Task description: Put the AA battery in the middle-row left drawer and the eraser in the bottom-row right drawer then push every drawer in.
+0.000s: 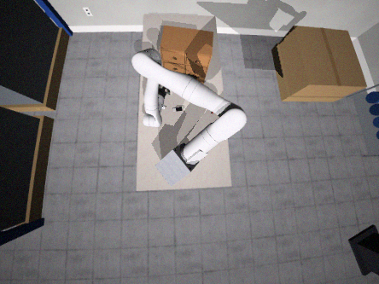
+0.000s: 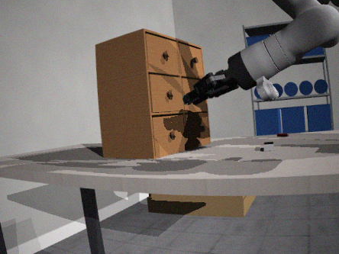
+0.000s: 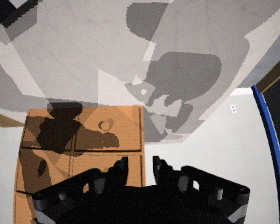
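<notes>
The black two-fingered pincer was held partly open, with nothing between its fingers. It was seen just in front of the middle row of the small brown wooden chest of six drawers; touch could not be told. All drawers were seen pushed in. In the side view were small dark things and a red one seen far off on the pale table. They were too small to name, and their long sides could not be told.

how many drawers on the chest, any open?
6 on the chest: two per row, top, middle and bottom. All look pushed in. The end effector partly hides the middle-right one.
</notes>
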Controlling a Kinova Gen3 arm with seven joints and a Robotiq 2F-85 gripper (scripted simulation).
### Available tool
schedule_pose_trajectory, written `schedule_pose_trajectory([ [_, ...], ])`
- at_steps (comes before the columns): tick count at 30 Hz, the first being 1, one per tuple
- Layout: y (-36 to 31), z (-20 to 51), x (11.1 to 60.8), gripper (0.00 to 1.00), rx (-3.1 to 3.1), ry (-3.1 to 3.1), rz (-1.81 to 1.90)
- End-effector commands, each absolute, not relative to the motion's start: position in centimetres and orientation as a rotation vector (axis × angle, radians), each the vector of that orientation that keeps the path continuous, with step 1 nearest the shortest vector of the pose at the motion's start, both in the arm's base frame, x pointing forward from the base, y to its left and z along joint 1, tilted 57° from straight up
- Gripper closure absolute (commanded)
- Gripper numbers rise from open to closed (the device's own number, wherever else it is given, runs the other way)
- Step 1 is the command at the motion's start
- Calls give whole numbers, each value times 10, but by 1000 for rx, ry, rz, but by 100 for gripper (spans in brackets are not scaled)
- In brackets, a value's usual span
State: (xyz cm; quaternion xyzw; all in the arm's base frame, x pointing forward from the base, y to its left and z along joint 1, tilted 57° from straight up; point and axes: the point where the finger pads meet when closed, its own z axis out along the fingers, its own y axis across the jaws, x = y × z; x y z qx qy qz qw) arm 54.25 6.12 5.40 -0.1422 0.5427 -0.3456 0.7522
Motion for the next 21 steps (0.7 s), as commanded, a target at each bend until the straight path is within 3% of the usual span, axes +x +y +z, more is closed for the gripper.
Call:
schedule_pose_trajectory([
  [1,57,56,542,67,-311,1185,-758],
  [21,30,73,543,67,-311,1185,-758],
])
